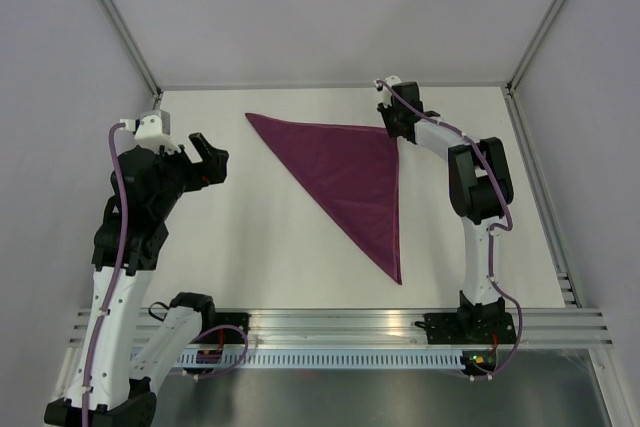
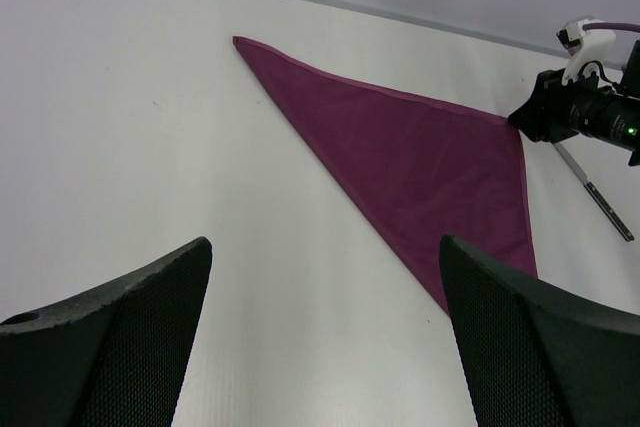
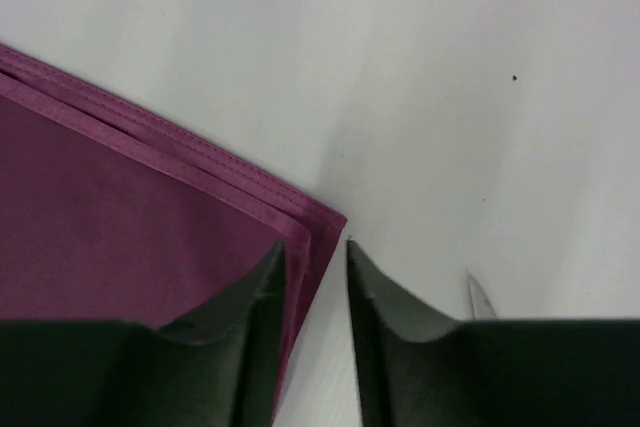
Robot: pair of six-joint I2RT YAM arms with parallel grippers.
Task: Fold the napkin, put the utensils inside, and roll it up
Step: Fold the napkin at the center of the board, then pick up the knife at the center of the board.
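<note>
Left arm (image 1: 130,207): we see it standing at the left of the table (image 1: 250,257), its wrist raised and turned toward the middle.
Left gripper (image 1: 210,152): its jaws are spread wide and hold nothing. It hangs above bare table, well apart from the cloth's left tip.
Napkin (image 1: 350,177): we find the purple cloth folded into a triangle and lying flat in the middle of the table. One long edge runs along the far side, one straight edge runs down the right side toward the near edge, and the slanted edge faces the left arm. At the far right corner the right wrist view shows us two stitched hems stacked one over the other.
Right gripper (image 3: 313,247): it is down at that far right corner. Its fingers stand a narrow gap apart, with the cloth's right edge running under the left finger and white table showing in the gap. We see no cloth pinched between them.
Knife (image 2: 596,193): one slim knife lies on the table just to the right of the napkin's far right corner, beside the right gripper. We see its pale blade tip beside the right finger.
Right arm (image 1: 480,187): it reaches from its base at the near right to the far side.
</note>
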